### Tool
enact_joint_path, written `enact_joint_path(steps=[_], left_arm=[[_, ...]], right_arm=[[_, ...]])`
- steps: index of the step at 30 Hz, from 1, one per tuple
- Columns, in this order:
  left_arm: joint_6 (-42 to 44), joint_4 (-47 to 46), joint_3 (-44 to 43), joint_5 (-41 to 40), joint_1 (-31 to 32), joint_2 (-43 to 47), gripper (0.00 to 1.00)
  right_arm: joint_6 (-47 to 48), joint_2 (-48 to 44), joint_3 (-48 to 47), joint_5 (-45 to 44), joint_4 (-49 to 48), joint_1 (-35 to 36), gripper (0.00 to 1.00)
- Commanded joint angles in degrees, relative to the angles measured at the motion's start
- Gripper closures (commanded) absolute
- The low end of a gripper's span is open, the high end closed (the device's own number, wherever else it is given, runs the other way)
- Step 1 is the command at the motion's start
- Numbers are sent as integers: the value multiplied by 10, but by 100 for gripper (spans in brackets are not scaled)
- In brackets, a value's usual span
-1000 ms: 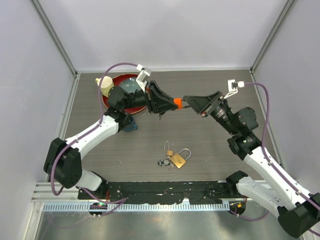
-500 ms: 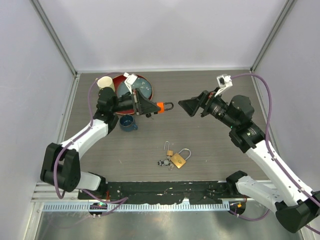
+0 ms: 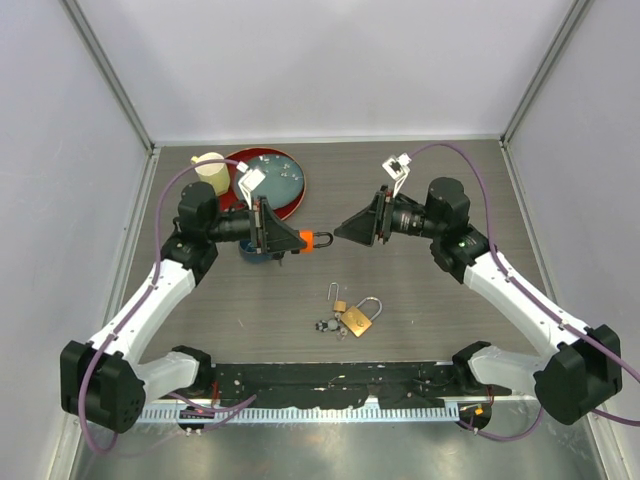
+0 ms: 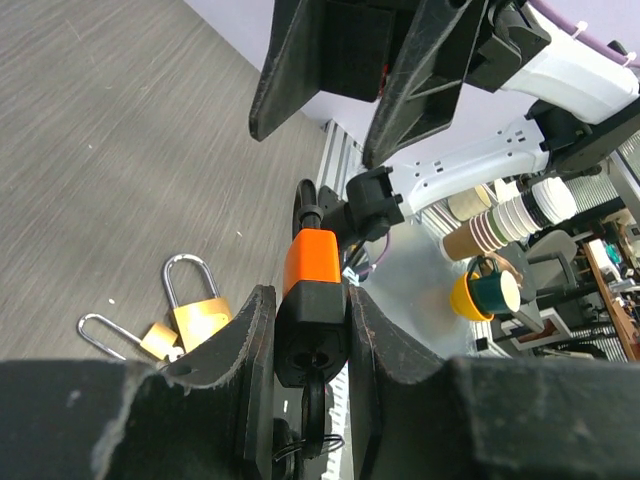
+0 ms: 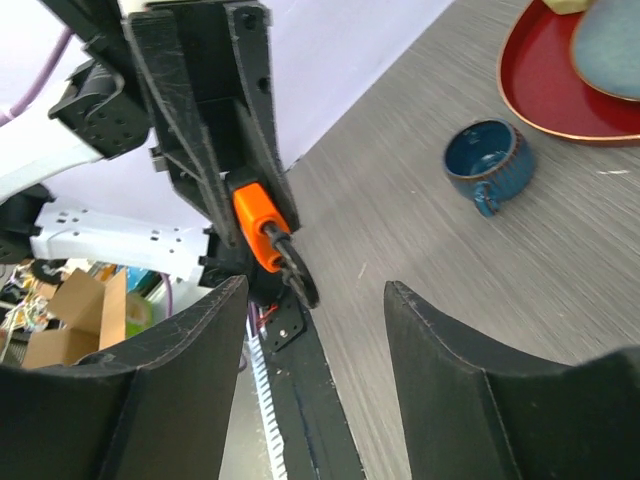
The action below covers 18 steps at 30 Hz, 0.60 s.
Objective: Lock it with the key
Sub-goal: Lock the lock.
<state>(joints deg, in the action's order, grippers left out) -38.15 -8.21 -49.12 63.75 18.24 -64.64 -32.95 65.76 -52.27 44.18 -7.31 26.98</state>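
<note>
Two arms face each other above the table (image 3: 430, 190). The left gripper (image 3: 292, 240) is clamped on an orange padlock (image 3: 309, 240), held aloft mid-table. Its long axis runs left to right, shackle aimed at the right gripper (image 3: 345, 232), which gapes empty just beside it. A dark shape at the padlock's base, possibly the key (image 4: 312, 405), is half hidden by the fingers. Brass padlocks (image 3: 358, 318) lie nearer.
</note>
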Motion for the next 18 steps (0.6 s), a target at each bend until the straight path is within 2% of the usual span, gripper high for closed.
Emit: enact_joint_path(steps=[1,7,12,18], left_arm=[[18,24,-5,20,-1,19,100],[-4,-7,-6,28,-1,14,100],[-45,-51,-2,35,-1,12,100],[-72,-103,9,45,0,11,100]], right_arm=[[-23,-5,-2,66,-89,-1,39],[-19,-2,3,86,-89,2,44],[16,-1,5,61,-50,6,45],[16,9,11,47,-63,17,46]])
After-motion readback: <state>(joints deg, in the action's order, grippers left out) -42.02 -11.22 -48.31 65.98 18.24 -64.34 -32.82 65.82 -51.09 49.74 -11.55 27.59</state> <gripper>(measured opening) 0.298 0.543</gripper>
